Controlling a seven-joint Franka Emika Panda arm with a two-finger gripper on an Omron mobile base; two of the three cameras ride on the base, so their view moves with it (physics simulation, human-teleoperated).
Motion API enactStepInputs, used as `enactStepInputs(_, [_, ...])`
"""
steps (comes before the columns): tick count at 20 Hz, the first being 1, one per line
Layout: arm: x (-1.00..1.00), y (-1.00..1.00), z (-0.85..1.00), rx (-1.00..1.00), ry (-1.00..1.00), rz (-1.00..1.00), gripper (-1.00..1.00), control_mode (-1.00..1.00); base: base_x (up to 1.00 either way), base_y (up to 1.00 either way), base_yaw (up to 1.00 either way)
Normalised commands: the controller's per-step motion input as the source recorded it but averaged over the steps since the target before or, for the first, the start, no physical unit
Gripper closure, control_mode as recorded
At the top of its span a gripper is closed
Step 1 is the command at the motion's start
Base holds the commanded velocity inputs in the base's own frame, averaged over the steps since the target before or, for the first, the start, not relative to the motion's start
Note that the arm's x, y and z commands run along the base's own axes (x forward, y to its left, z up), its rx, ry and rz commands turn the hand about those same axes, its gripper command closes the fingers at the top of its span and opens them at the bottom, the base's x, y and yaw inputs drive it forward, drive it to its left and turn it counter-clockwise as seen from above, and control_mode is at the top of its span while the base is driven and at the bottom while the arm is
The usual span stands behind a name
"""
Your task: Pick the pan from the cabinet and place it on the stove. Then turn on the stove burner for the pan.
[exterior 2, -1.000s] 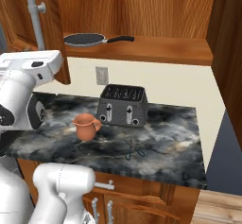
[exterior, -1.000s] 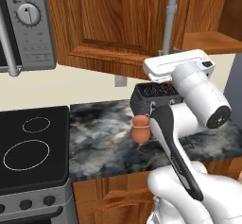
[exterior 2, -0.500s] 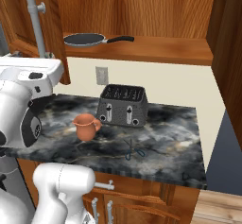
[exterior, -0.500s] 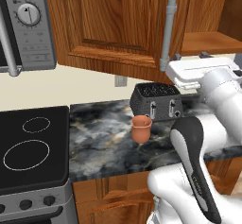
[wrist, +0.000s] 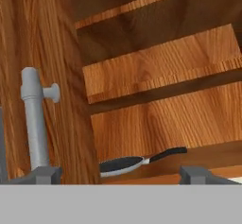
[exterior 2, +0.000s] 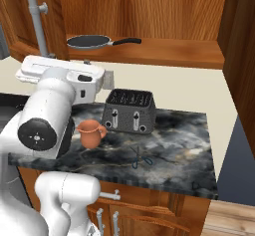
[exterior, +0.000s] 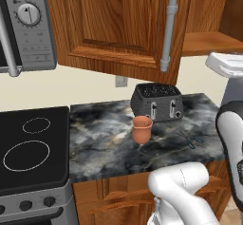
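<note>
White arm raised, gripper (wrist: 118, 176) fingers spread wide, empty

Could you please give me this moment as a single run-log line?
phase: approach | pan: on open cabinet shelf, ungrasped | gripper: open, facing pan | stove: bare

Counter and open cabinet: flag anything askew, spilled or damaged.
Nothing stands out. The dark frying pan lies flat on the wooden cabinet shelf; the black toaster and terracotta jug stand upright on the marble counter, unspilled.
</note>
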Motion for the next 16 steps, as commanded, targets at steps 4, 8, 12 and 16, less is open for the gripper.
enactStepInputs(4, [0.52,-0.46,-0.26,0.18,0.33,0.19,-1.00,-1.00,0.00,0.00,0.00])
enactStepInputs(8, [0.46,-0.22,-0.40,0.22,0.23,0.25,-1.00,-1.00,0.00,0.00,0.00])
enactStepInputs(12, [0.43,-0.09,-0.32,0.21,0.22,0.22,-1.00,-1.00,0.00,0.00,0.00])
enactStepInputs(16, [0.53,0.00,-0.23,0.23,0.23,0.16,-1.00,-1.00,0.00,0.00,0.00])
